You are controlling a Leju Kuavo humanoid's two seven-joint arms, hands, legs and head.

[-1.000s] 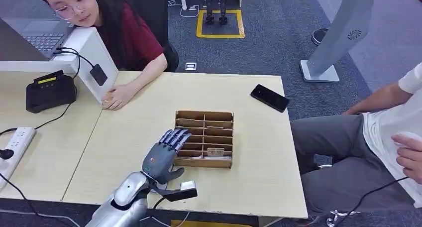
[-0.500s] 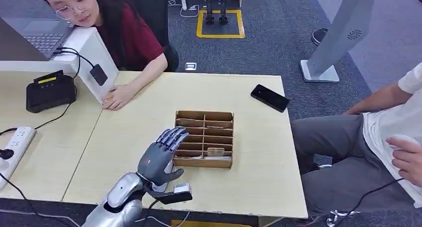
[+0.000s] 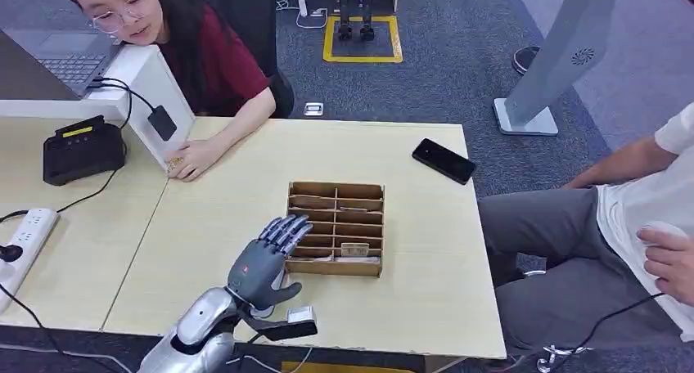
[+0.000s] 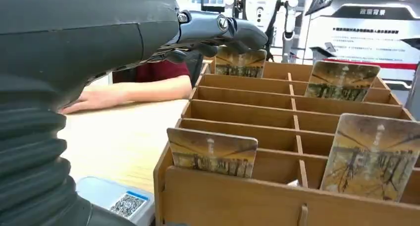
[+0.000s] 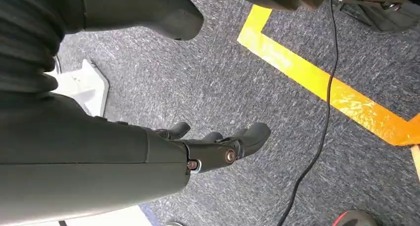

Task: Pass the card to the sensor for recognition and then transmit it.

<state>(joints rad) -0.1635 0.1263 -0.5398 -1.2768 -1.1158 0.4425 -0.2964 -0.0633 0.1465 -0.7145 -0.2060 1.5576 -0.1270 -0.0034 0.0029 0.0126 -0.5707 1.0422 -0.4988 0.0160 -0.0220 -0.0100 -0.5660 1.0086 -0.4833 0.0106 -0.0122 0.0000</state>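
So I had the robot's left hand (image 3: pixel 263 262) hovering at the near-left corner of the brown wooden divided card box (image 3: pixel 372 268), fingers spread and holding nothing (the fingertips (image 4: pixel 247 33) were right by one card at the far side of the box in the left wrist view). The picture-printed cards (image 4: pixel 212 152) were all standing upright in their slots, none picked. The small white sensor block with a QR sticker (image 3: pixel 299 314) sat on a black bracket at the wrist, near the pale wooden table's front edge. My right hand (image 5: pixel 218 146) was hanging down over grey carpet, fingers loosely curled around nothing. One person's hand (image 3: pixel 190 159) rested on the table's far side.
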